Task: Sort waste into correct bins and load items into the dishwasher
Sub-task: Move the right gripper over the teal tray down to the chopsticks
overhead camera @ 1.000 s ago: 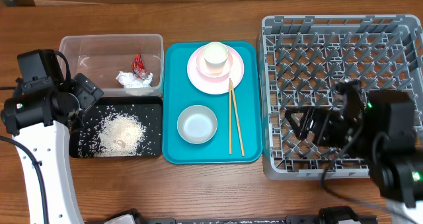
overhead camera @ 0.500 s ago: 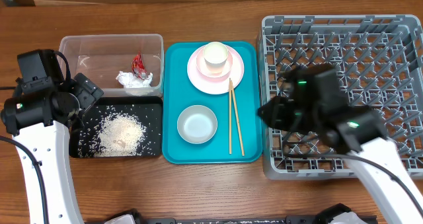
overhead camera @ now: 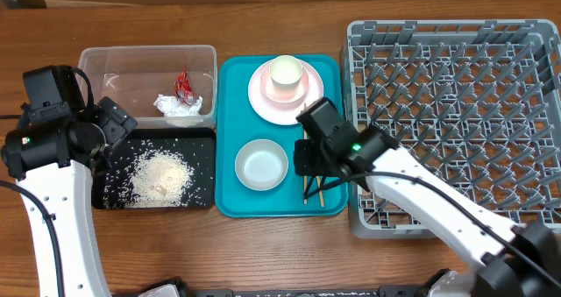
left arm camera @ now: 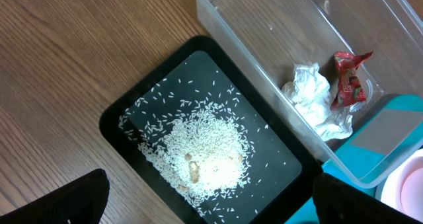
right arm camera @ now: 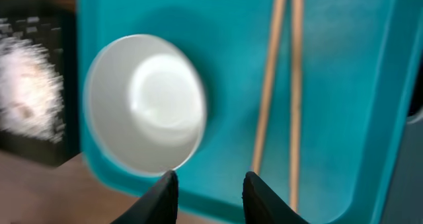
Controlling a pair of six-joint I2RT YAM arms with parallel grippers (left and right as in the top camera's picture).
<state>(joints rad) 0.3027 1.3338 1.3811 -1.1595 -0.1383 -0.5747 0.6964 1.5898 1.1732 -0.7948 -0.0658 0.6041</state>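
Overhead, the right tool (overhead camera: 310,181) hovers over the large teal plastic serving tray (overhead camera: 226,139), above the thin wooden chopsticks (overhead camera: 321,197) lying there beside the round white bowl (overhead camera: 261,165); the grey plastic dish rack (overhead camera: 456,87) stands right of that tray. From the left wrist, the left tool (left arm camera: 211,209) gapes wide and empty over loose white rice (left arm camera: 205,145) in the shallow black tray (left arm camera: 281,154) left of the teal tray. From the right wrist, the right tool's fingertips (right arm camera: 165,194) stand narrowly apart, gripping nothing.

Overhead top-down, far; wrist views close, downward, teal tray (overhead camera: 237,122) in both.
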